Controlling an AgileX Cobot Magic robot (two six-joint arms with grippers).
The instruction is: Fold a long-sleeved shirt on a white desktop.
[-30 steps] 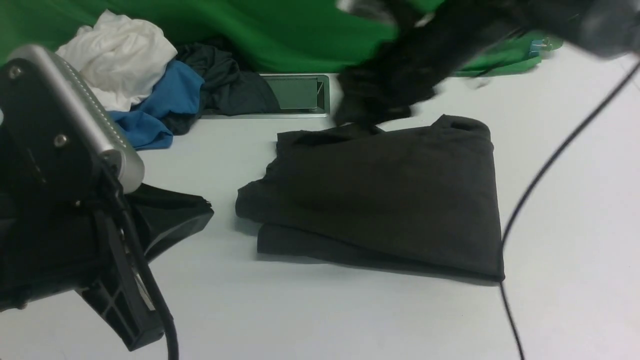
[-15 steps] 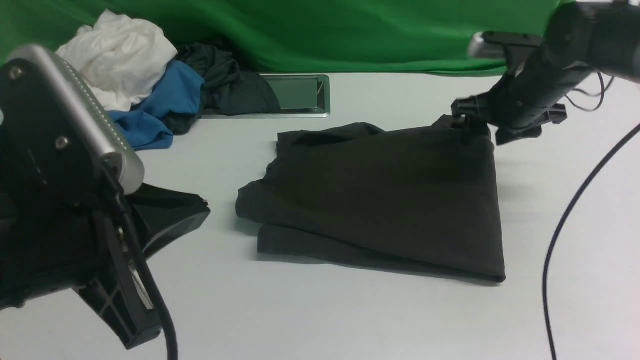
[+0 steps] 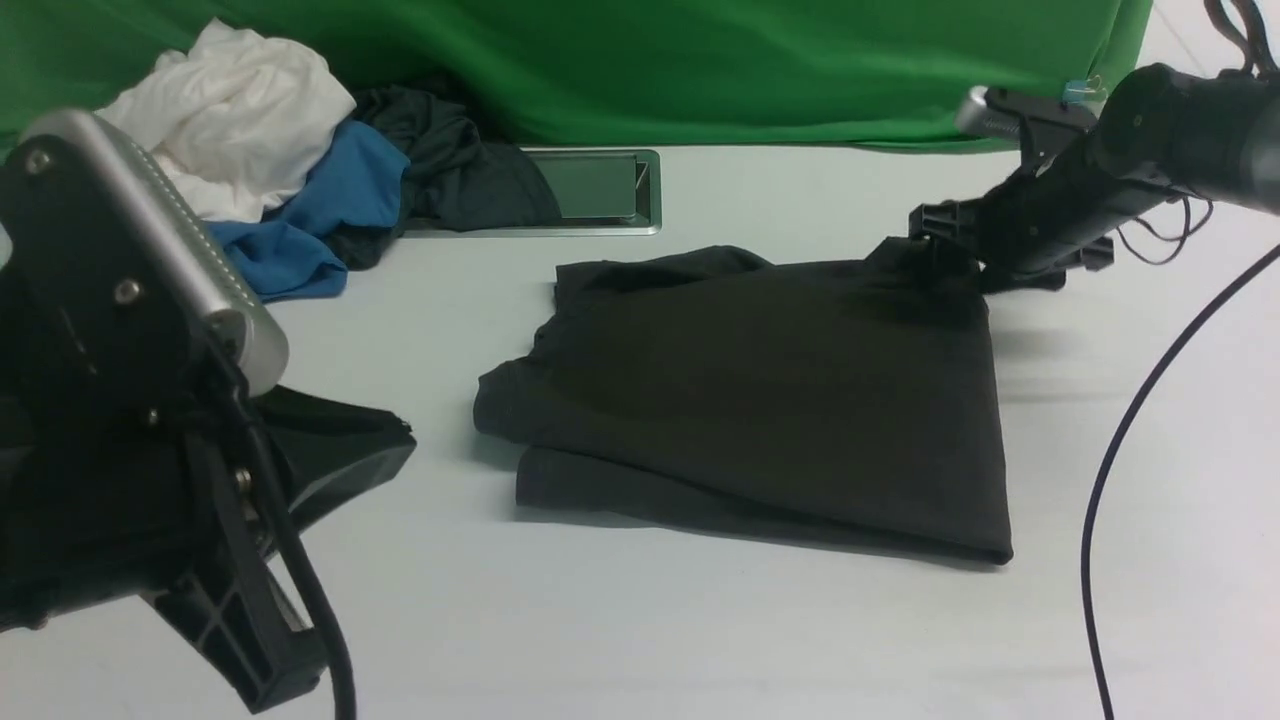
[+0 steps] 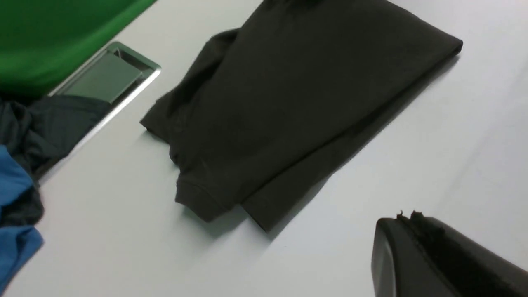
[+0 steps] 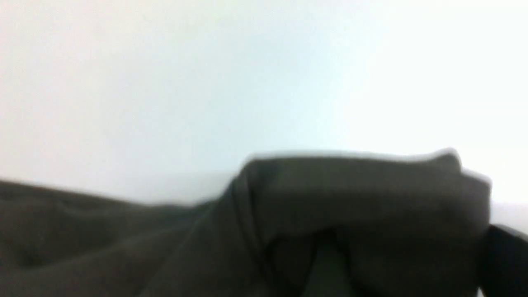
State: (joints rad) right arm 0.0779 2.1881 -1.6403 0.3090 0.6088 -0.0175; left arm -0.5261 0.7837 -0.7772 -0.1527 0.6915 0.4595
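Observation:
The long-sleeved shirt lies folded into a dark, roughly square stack in the middle of the white desktop, its print hidden. My right gripper sits low at the shirt's far right corner. In the right wrist view a raised fold of the shirt fills the space beside one finger, and the jaws stand open around it. My left gripper hovers near the front left, apart from the shirt. Its tips are pressed together, shut and holding nothing.
A pile of white, blue and dark grey garments lies at the far left, partly over a silver-framed panel. A green backdrop closes the far edge. A black cable hangs across the right side.
My right arm swung from above the shirt's far middle out to its far right corner and dropped low there, jaws widening. The shirt and the left arm have barely moved.

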